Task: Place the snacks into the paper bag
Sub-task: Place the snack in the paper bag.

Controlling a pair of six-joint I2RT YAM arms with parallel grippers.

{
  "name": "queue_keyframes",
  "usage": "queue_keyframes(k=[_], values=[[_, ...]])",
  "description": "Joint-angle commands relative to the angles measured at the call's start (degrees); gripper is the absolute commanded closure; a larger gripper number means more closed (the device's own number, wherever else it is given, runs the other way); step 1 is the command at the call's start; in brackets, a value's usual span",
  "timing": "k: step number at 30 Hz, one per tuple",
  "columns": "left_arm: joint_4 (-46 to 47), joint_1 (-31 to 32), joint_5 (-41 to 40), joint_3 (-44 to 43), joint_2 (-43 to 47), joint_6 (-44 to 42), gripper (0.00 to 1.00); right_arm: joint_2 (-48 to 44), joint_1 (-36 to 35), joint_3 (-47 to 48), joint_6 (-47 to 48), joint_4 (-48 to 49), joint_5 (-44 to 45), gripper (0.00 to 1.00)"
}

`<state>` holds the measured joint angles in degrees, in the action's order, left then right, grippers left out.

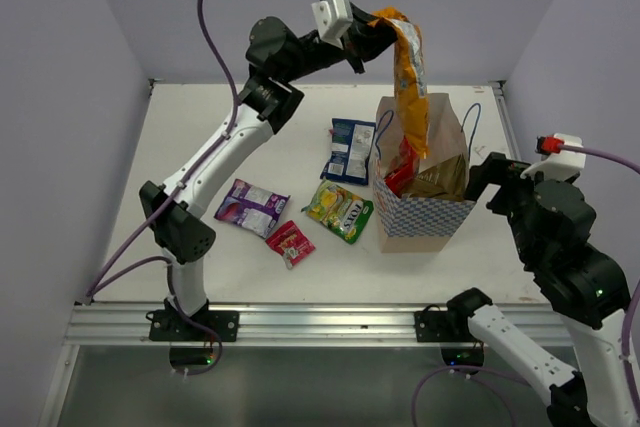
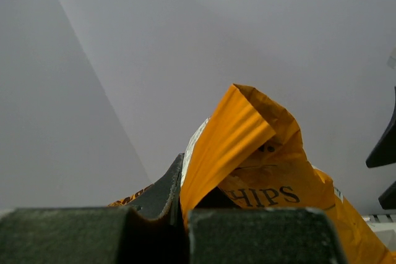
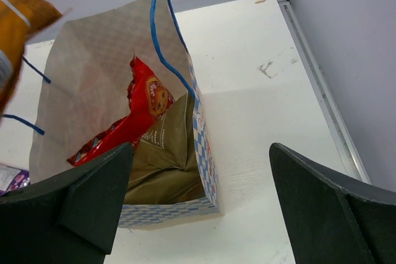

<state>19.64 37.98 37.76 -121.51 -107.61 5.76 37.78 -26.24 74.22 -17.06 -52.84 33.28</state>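
Up high, clamping the crimped top edge of the orange packet (image 1: 408, 67) in the left jaws, shut tight on the foil. Dangling the rest of it straight down from those jaws, over the open mouth of the paper bag (image 1: 428, 217); cannot tell whether its lower end is inside the rim. From the left wrist, only bunched orange foil right at the jaws, with part of the word "CHIPS" showing.

Holding the right jaws spread wide, gripping nothing, just beside the bag's wall. From that wrist, looking down ahead of those jaws and framed between them: the bag upright on the bench (image 1: 300, 167), blue cord handles raised, with a red packet (image 3: 139, 115) leaning inside and a brown packet (image 3: 167, 153) beside it, lower down against the patterned wall.

Lying flat on the bench, well below the left jaws and apart from both pairs: a dark blue packet (image 1: 350, 150) and a yellow-green packet (image 1: 340, 210) close to the bag, then a purple packet (image 1: 252, 205) and a small pink-red packet (image 1: 291, 242) farther off.
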Motion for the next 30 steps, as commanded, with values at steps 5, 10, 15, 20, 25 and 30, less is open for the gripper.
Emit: queue_keyframes(k=[5, 10, 15, 20, 25, 30], values=[[10.86, 0.34, 13.64, -5.82, -6.99, 0.21, 1.00, -2.18, -0.21, -1.79, 2.38, 4.76, -3.66, 0.05], [12.18, 0.87, 15.42, -6.63, -10.86, 0.66, 1.00, -2.18, -0.21, -3.28, 3.17, 6.16, -4.71, 0.05], [11.21, 2.01, 13.49, -6.46, -13.84, -4.08, 1.00, -1.66, -0.22, -4.52, 3.70, 7.31, -6.03, 0.05], [11.91, 2.36, 10.94, -6.28, -17.45, -8.13, 1.00, -0.96, -0.22, -5.05, 4.49, 8.19, -6.29, 0.05], [12.79, 2.54, 8.39, -6.02, -21.41, -9.89, 1.00, 0.27, -0.22, -5.05, 5.89, 8.37, -6.30, 0.05], [10.25, 2.54, 3.12, -6.80, -23.52, -15.14, 1.00, 1.07, -0.22, -5.40, 6.60, 8.89, -6.29, 0.05]])
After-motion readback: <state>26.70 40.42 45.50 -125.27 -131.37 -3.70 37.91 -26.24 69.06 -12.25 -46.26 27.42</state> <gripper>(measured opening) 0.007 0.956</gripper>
